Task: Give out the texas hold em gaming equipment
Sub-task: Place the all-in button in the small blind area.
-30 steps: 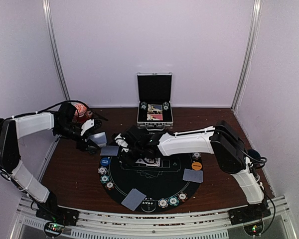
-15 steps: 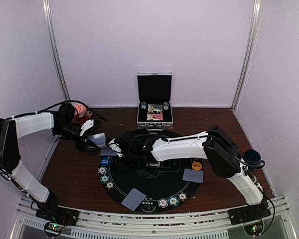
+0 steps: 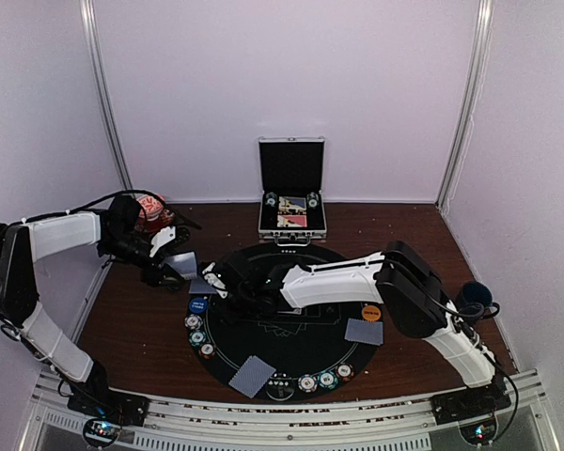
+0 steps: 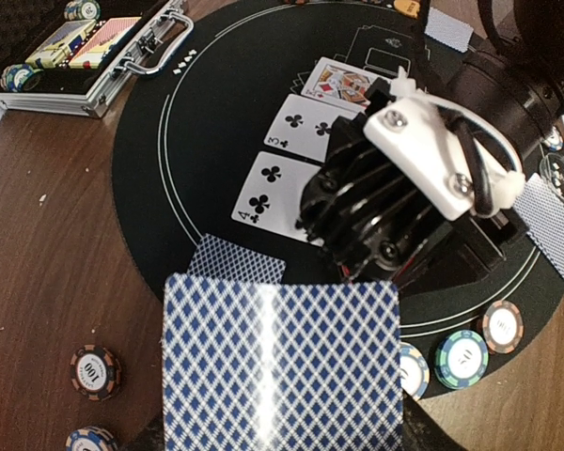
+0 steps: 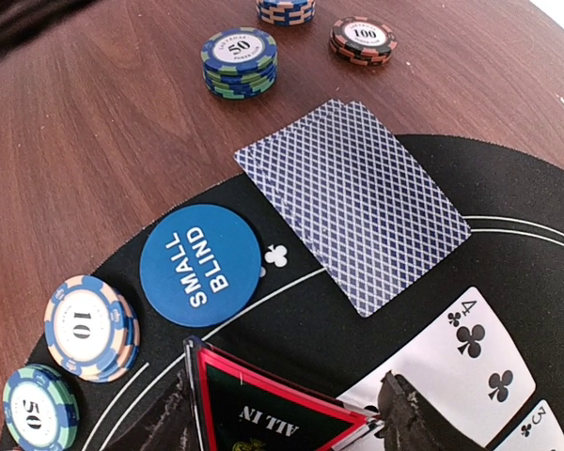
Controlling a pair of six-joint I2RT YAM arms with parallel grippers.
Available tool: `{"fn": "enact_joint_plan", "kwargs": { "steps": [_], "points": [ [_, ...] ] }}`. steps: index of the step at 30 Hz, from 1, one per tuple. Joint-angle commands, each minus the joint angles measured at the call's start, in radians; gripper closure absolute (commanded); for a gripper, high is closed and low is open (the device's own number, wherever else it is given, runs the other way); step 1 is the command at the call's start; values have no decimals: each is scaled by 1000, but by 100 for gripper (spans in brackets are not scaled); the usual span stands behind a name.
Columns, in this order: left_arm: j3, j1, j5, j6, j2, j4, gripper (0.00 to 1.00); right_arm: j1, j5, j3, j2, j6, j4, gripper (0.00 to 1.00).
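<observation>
My left gripper (image 3: 172, 269) is shut on a blue-backed playing card (image 4: 282, 366), held flat above the round black mat's (image 3: 282, 352) left edge; the card hides its fingers. My right gripper (image 5: 282, 427) is shut on a red-edged triangular "ALL IN" marker (image 5: 263, 409), low over the mat next to the blue "SMALL BLIND" disc (image 5: 200, 264). A face-down card (image 5: 352, 214) lies just beyond. Face-up club cards (image 4: 273, 193) lie in a row under the right arm. Chip stacks (image 5: 240, 61) stand on the wood, and others (image 5: 91, 326) on the mat's rim.
The open metal case (image 3: 292, 202) stands behind the mat. An orange disc (image 3: 371, 313) and face-down cards (image 3: 364, 331) (image 3: 252, 376) lie on the mat, with chips (image 3: 324, 379) along its near rim. A dark mug (image 3: 474, 296) is at the right and a red object (image 3: 152, 211) at the back left.
The right arm has reached further left across the mat, carrying the triangular marker towards the small blind disc. The left gripper has stayed put with its card.
</observation>
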Motion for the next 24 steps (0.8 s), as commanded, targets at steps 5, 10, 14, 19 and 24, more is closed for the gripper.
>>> {"fn": "enact_joint_plan", "kwargs": {
  "steps": [5, 10, 14, 19, 24],
  "points": [
    [28, -6, 63, 16, 6, 13, 41, 26, -19, 48, 43, -11, 30, 41],
    [28, -6, 64, 17, 6, 13, 41, 30, -35, 52, 54, -16, 40, 40],
    [29, -6, 65, 17, 9, 14, 41, 34, -44, 54, 63, -21, 50, 40],
    [29, -6, 64, 17, 8, 14, 41, 35, -56, 58, 75, -22, 63, 40],
    [28, -3, 63, 20, -4, 11, 41, 38, -50, 54, 75, -22, 65, 39]
  ]
}}
